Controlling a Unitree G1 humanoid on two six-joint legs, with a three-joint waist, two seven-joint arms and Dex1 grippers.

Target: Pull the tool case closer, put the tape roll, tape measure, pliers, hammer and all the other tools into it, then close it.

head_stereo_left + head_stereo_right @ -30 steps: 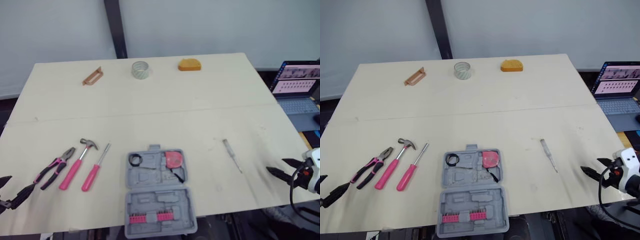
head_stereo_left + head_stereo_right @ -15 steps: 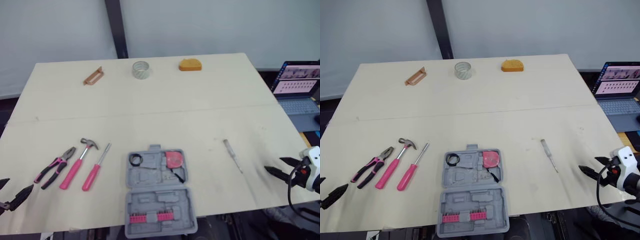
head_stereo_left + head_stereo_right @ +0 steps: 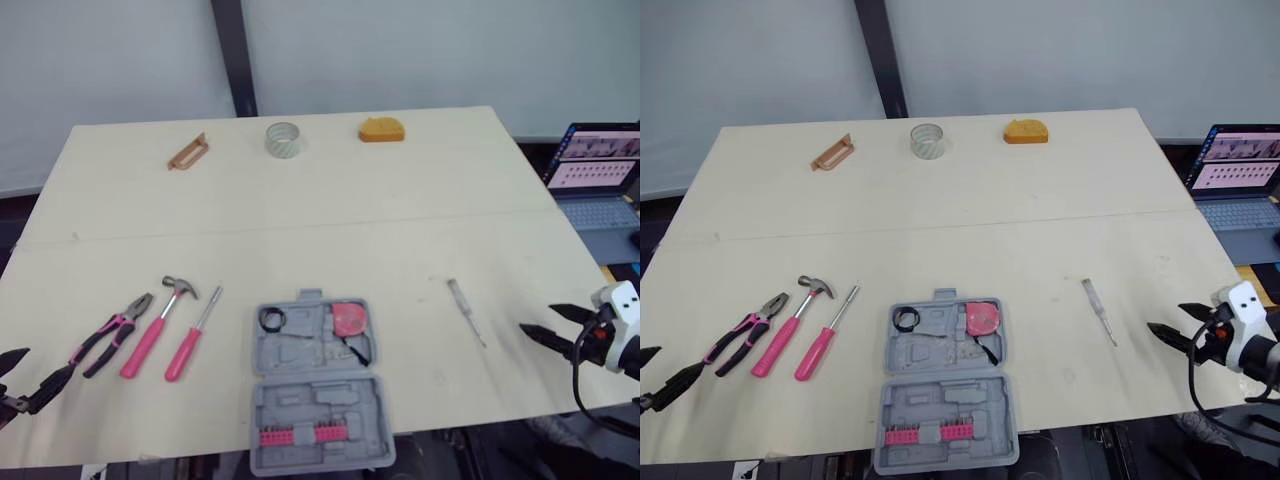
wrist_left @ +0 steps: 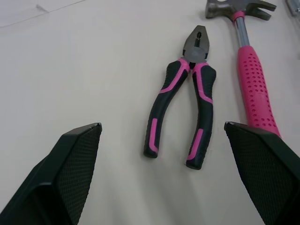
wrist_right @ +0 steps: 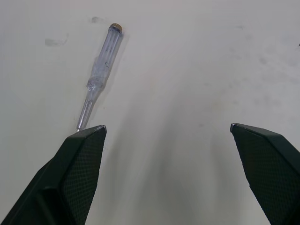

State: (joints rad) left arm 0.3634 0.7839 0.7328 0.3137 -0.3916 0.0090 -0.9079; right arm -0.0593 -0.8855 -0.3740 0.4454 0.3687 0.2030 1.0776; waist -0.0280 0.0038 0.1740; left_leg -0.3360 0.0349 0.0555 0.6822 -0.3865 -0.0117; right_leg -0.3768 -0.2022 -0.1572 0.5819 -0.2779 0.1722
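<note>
Near the bench's (image 3: pixel 330 230) right edge, my right pincer (image 3: pixel 536 318) has crept inward over the last second, toward the clear-handled slim screwdriver (image 3: pixel 465 311). It is wide open and empty, with the screwdriver off to one side of its line in the wrist view. On the left, the left pincer (image 3: pixel 45 365) has edged up toward the black-and-pink pliers (image 3: pixel 108 335). It is also spread wide and holds nothing, and the pliers lie square between its fingers. Nothing on the bench has shifted.

I read this as both arms lining up for pickups, the left one better aimed.

The open grey plastic tool case (image 3: pixel 318 385) lies near centre. It already holds a small black ring (image 3: pixel 271 319) and a round red tape measure (image 3: pixel 348 319). The pink-handled hammer (image 3: pixel 157 325) and pink-handled screwdriver (image 3: pixel 190 335) wait just right of the pliers.

I cannot tell whether the black ring is a tape roll. At the far edge are a translucent tape roll (image 3: pixel 282 139), an orange lump (image 3: pixel 381 129) and a brown bracket-like piece (image 3: pixel 186 152). The last two are too small to identify. The frame cuts off part of the left pincer, and I cannot tell whether the case overhangs the near edge.
</note>
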